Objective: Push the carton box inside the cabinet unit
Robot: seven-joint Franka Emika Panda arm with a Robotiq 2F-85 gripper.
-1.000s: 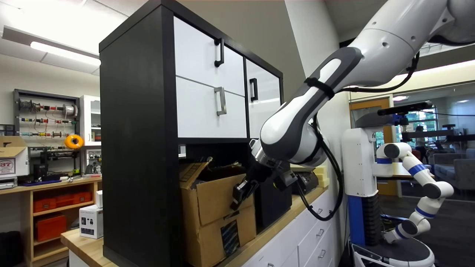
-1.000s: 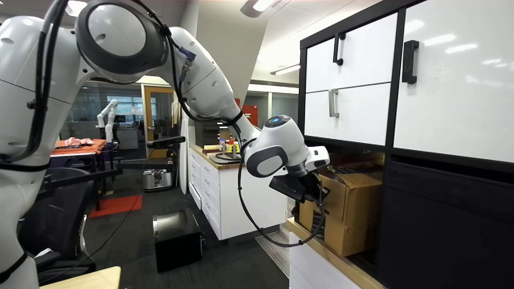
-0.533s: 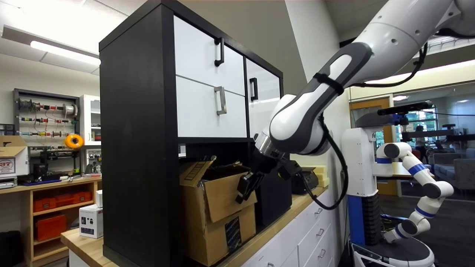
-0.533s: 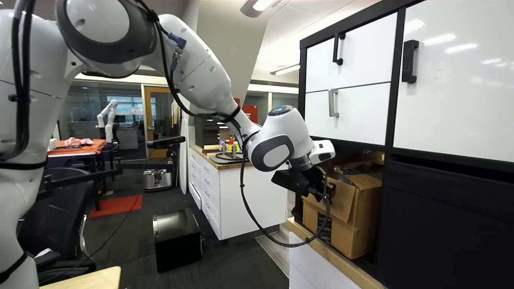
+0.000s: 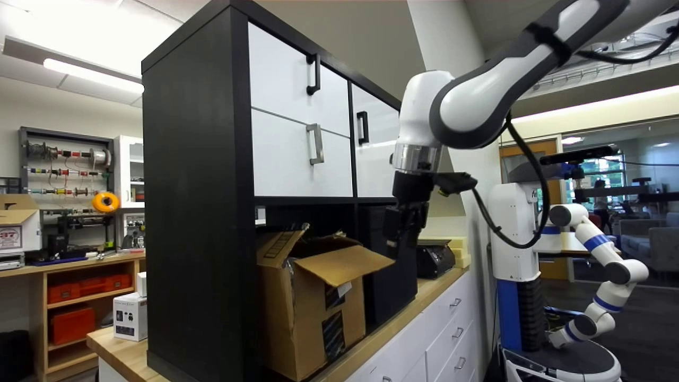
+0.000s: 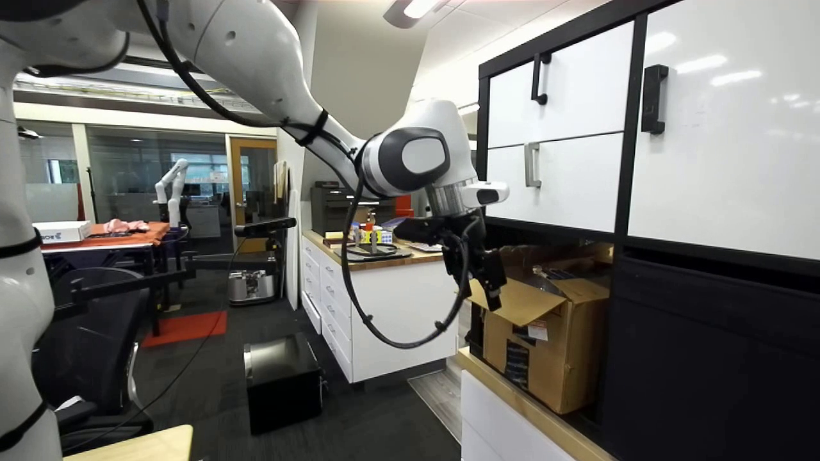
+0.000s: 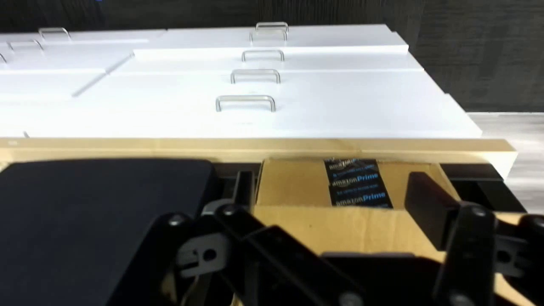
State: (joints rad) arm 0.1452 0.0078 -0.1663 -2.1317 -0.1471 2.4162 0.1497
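The large brown corrugated cardboard carton box [image 5: 313, 318] lies below the pincer [image 7: 332, 187] and toward the cabinet; this direction governs the coming push. The box body occupies the lower compartment [image 5: 318, 215] of the tall black cabinet unit [image 5: 193, 185] with white fronts, next to a dark block-shaped bin [image 6: 711, 358]. The front face [image 6: 541, 362], marked with a dark printed label [image 7: 359, 182], points outward to the pincer's side.

One brown cardboard flap [image 5: 347, 263] projects from the box top to just beside the pincer. Contact between the two cannot be confirmed.

Pincer state: released. The two black fingers [image 7: 429, 212] stand wide apart and clamp nothing. The box's longer horizontal side cannot be determined.

Assessment: the push should run from the pincer inward, toward the compartment's rear. Pressing the flap alone would probably fold it; lower contact on the front face likely moves the box. Clearance behind the box is hidden.
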